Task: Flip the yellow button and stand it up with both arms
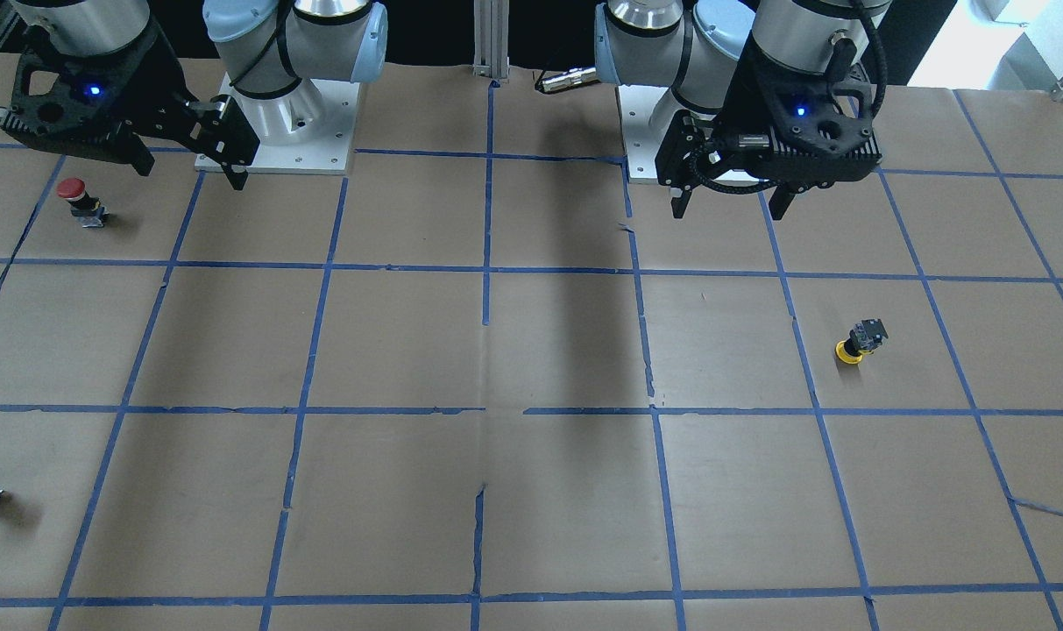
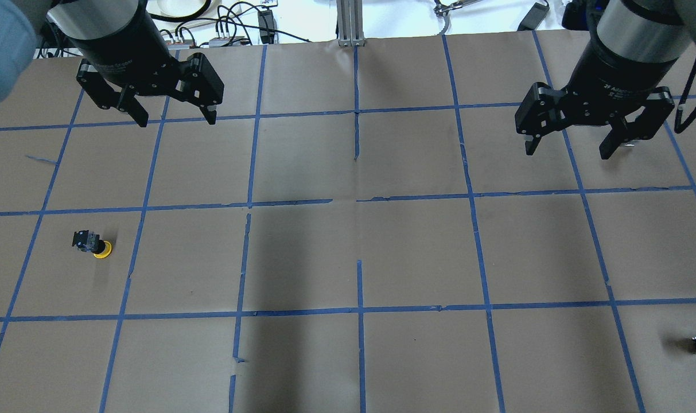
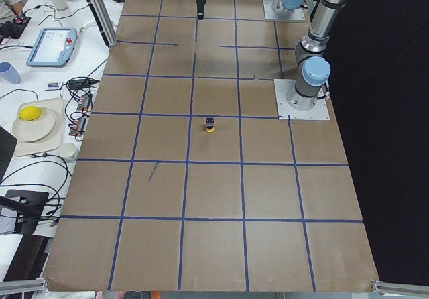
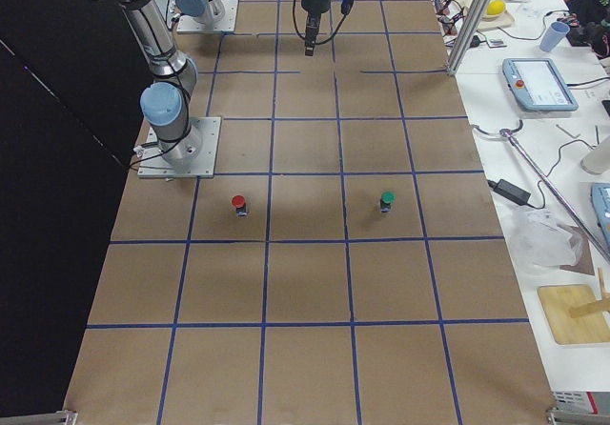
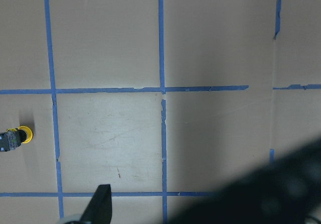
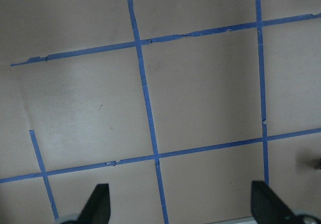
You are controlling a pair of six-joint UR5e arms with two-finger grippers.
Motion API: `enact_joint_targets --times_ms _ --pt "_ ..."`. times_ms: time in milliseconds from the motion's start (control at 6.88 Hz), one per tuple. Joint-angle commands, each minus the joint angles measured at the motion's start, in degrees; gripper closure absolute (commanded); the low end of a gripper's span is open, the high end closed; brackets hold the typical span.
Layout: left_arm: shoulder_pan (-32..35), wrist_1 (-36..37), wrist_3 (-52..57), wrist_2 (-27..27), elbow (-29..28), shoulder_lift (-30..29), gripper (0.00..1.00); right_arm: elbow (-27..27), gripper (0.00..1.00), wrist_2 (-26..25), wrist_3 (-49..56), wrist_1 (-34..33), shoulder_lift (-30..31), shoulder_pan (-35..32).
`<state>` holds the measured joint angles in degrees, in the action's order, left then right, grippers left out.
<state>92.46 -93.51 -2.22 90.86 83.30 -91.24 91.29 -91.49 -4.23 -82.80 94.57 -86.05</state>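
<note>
The yellow button lies tipped over on the table, its cap touching the surface, with nothing holding it. The left arm hangs raised near the button, jaws spread and empty. The right arm is well apart from it, jaws likewise spread and empty.

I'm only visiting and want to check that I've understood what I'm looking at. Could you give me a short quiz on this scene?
1. True or false: the left gripper is holding the yellow button.
2. On whose side does the yellow button sit? A) the robot's left arm, B) the robot's right arm, C) exactly midway between them.
3. Fill in the blank: the yellow button rests tipped over on its ____.

Key: 1 false, both grippers hang open and empty; 2 A; 3 side.
</note>
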Motion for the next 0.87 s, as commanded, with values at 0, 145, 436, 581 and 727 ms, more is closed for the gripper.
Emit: enact_joint_targets --times_ms 0,145,436,581,727 --pt "-0.09 -0.01 0.54 0.02 0.11 0.09 0.01 0.02 0.00 -0.09 0.01 0.01 0.01 0.09" --pt "-0.61 -0.18 1.42 -0.16 0.20 0.44 0.01 0.11 0.00 -0.18 0.01 0.01 0.01 0.09" --pt "-4.11 -1.41 7.39 -0.16 0.55 0.10 0.01 0.11 0.00 -0.18 0.01 0.27 0.09 0.09" --pt "-6.66 -1.50 10.54 -0.07 2.03 -0.51 0.01 0.20 0.00 -0.09 0.01 0.36 0.01 0.00" --pt "-9.55 -1.68 15.53 0.10 3.79 -0.52 0.01 0.20 0.00 -0.35 0.01 0.71 0.09 0.00"
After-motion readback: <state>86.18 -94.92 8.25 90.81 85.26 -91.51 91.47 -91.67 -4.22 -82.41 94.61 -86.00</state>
